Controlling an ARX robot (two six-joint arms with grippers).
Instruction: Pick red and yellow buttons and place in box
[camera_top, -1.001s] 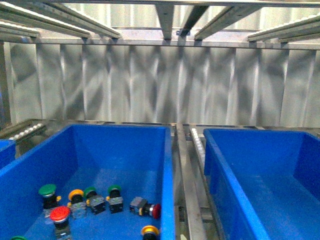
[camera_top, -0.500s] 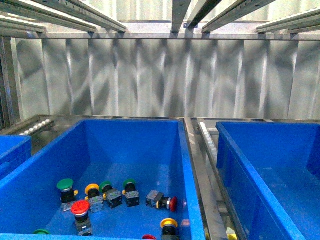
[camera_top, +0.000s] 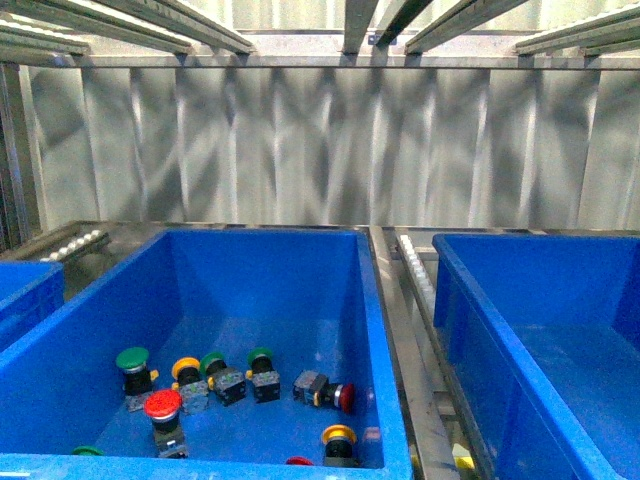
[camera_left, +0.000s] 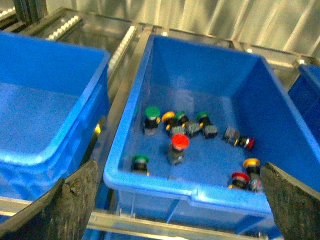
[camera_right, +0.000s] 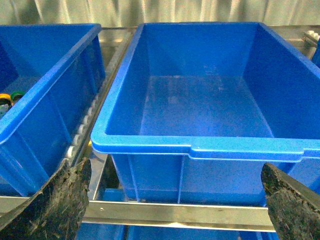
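Red button lies half-hidden behind the middle bin rim.

No text, label, brand, number or sign can be read anywhere, neither on the blue bins, the buttons, nor the metal wall.

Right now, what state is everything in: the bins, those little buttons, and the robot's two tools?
Middle bin: holds loose buttons.
Right bin: empty.
Red button: standing, cap up.
Other red button: lying on its side.
Yellow button: standing, cap up.
Left tool: open, holding nothing.
Right tool: open, holding nothing.
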